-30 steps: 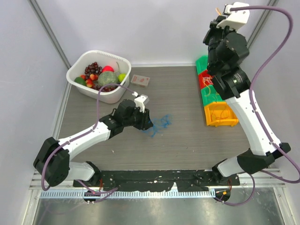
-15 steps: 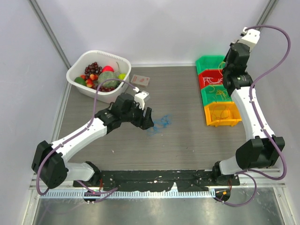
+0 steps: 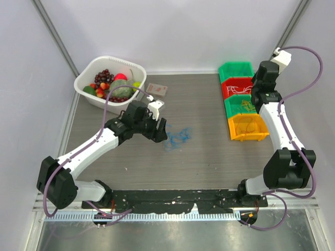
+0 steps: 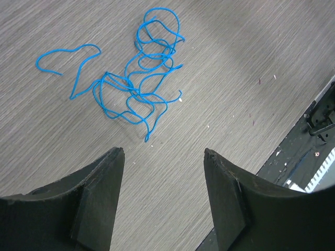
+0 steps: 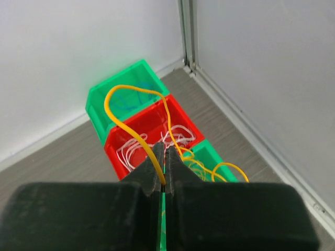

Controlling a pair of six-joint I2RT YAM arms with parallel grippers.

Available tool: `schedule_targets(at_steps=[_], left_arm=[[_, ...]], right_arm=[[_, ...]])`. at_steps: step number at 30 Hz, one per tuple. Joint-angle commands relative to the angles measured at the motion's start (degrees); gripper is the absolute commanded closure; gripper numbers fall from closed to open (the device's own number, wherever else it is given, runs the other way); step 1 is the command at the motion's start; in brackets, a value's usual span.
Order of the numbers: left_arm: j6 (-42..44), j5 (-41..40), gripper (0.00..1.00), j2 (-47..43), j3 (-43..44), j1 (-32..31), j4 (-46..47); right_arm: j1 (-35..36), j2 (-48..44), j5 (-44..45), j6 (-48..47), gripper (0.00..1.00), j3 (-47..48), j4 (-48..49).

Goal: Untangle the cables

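While outstretched above blue cable (image 4: 133, 89), left pincer (image 4: 163, 152) agape

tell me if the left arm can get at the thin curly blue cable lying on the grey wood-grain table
Probably yes: the left gripper hangs open just short of the thin curly blue cable, and nothing lies between them on the grey wood-grain table.

cable tangle (image 3: 178, 137) mid table (image 3: 209, 157); bowl (image 3: 121, 108) back left; bins (image 3: 246, 137) right.

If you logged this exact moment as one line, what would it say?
left jaws: open, facing tangled blue cable on table | right jaws: shut on yellow cable, held above bins
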Motion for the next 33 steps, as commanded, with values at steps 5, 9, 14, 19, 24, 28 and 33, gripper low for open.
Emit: schedule_targets(at_steps=[5, 9, 14, 19, 24, 28, 33], left_arm=[[1.27, 0.68, 0.34, -0.73, 1.64, 0.39, -0.71], [0.83, 0.68, 0.34, -0.91, 1.46, 1.00, -0.53], [0.48, 1.03, 0.34, -1.09, 1.46, 1.27, -0.53], [0.04, 1.20, 0.34, -1.61, 1.28, 1.36, -0.97], [-0.57, 1.12, 0.34, -3.02, 0.85, 1.53, -1.23], [-1.36, 0.68, 0.34, -4.25, 0.32, 1.53, -1.59], [-3.82, -0.11, 0.33, -4.87, -0.56, 1.45, -1.85]], right_arm=[[-0.99, -1.95, -3.84, 8.99, 1.00, -7.33, 2.12], [-2.30, -2.30, -4.89, 12.34, 0.99, -11.29, 0.54], [-3.80, 1.64, -8.40, 11.82, 0.99, -12.79, 0.18], [-3.89, 11.92, -15.44, 11.55, 0.99, -7.88, -2.80], [-3.89, 21.33, -16.49, 12.34, 0.99, -0.42, -6.48], [-4.06, 27.31, -16.15, 11.64, 0.99, 4.94, -10.26], [-3.98, 32.59, -15.44, 8.83, 0.81, 16.02, -25.36]])
